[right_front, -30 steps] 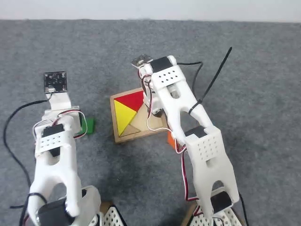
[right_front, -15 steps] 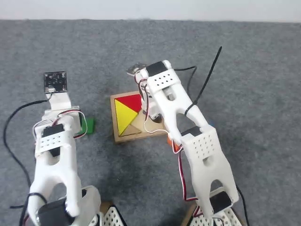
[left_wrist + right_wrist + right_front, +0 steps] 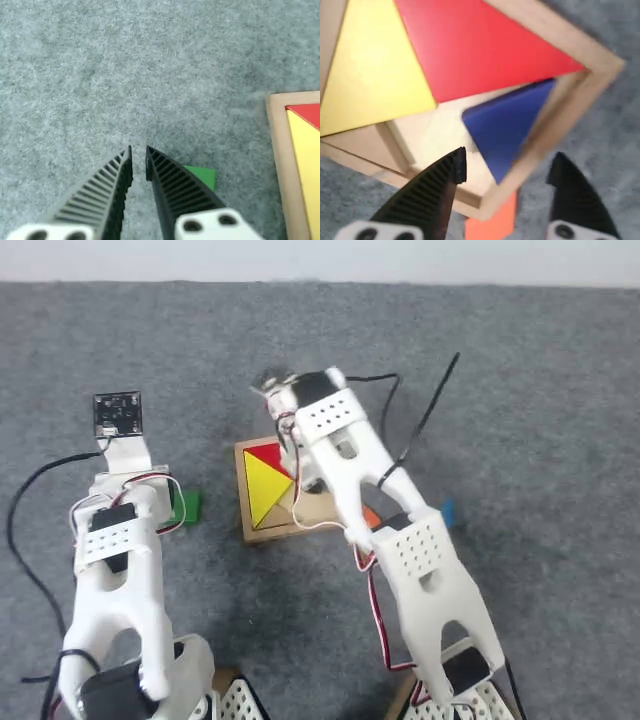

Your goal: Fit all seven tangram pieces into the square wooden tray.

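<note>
The square wooden tray (image 3: 243,490) lies mid-table with a yellow triangle (image 3: 262,490) and a red triangle (image 3: 268,454) in it. My right arm (image 3: 335,435) hangs over the tray. In the right wrist view my right gripper (image 3: 510,167) is open just above a blue triangle (image 3: 507,125), which lies in the tray's corner (image 3: 600,67) beside the red triangle (image 3: 480,55) and the yellow one (image 3: 375,75). An orange piece (image 3: 492,222) lies on the carpet outside the rim. My left gripper (image 3: 137,150) is shut over the carpet, next to a green piece (image 3: 201,176).
On the carpet lie the green piece (image 3: 187,505) left of the tray, the orange piece (image 3: 371,516) by its right side, and a small blue piece (image 3: 447,510) farther right. Grey carpet stretches on all sides.
My right arm has shifted slightly left over the tray, showing more of the orange piece and the small blue piece on its right. The left arm has not moved.
</note>
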Tool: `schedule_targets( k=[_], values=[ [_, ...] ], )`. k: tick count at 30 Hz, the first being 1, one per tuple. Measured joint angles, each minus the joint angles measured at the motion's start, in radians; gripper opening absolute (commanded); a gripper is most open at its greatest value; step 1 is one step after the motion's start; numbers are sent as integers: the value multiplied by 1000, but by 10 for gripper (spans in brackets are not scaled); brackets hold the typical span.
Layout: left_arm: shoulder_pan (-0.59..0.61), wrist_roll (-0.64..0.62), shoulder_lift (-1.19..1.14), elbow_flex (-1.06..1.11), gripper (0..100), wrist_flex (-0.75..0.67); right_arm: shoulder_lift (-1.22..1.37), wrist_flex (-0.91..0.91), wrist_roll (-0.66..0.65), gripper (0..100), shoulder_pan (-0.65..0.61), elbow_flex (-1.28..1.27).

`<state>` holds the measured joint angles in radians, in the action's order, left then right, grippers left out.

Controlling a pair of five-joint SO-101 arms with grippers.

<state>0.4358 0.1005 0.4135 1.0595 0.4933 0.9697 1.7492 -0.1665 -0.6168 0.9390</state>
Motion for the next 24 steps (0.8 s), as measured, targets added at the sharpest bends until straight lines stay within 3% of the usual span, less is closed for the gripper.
schedule_targets(
  k=[4,24],
  values=[
    [0,0,0,0,48,0,5,-2,0,468,-5,18],
    [0,0,0,0,48,0,173,-20,-74,428,-48,244]
  ],
)
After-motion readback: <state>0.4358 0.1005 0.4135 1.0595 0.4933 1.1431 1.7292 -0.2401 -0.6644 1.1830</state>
